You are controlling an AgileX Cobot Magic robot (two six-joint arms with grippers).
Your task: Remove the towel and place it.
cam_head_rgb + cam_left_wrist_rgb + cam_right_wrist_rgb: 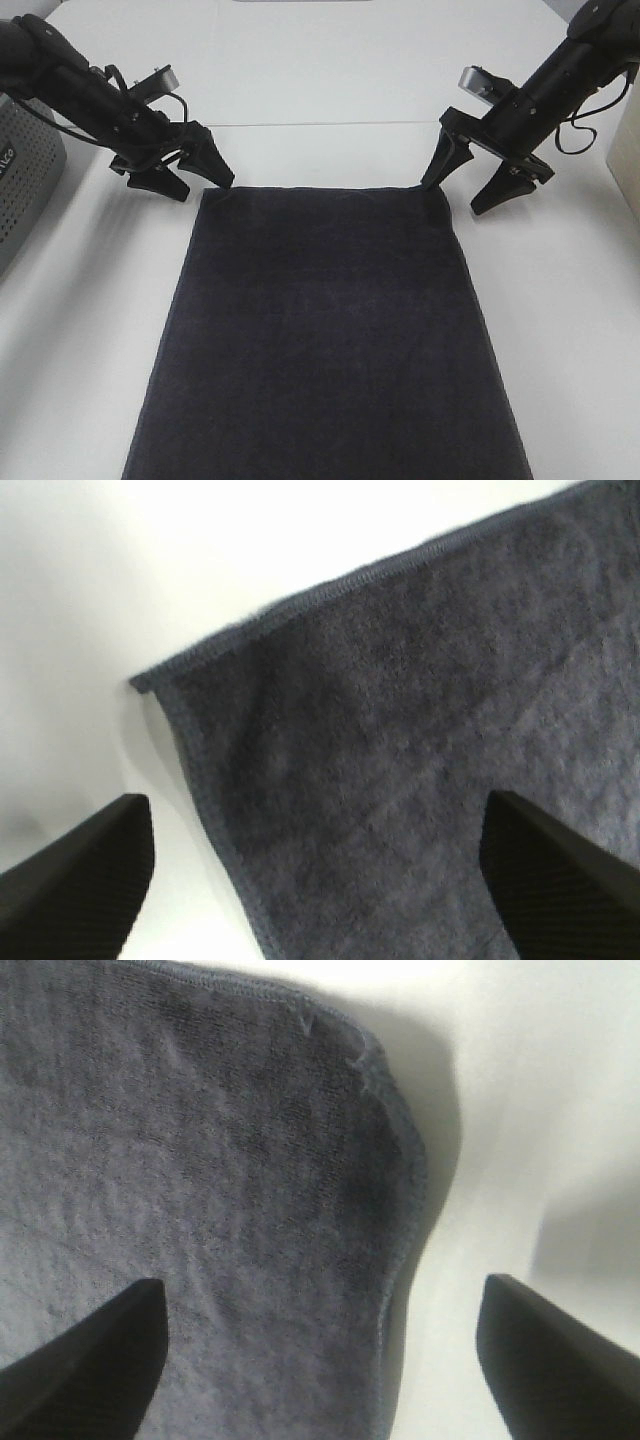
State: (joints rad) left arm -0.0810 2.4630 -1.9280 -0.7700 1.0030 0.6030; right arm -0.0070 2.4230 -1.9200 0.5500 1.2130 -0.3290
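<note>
Your towel (330, 330) lies flat on the table (330, 60), reaching toward the near edge. The left gripper (206, 189) stands spread astride its far left corner, the right gripper (450, 200) spread astride the far right; bare table flanks both long edges

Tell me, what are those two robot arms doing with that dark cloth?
They are getting ready to pick it up. A dark towel lies flat on the white table. The left gripper is at one far corner and the right gripper is at the other. Both are open, with a corner between the fingers. Nothing is pinched yet, and the towel has not been lifted.
</note>
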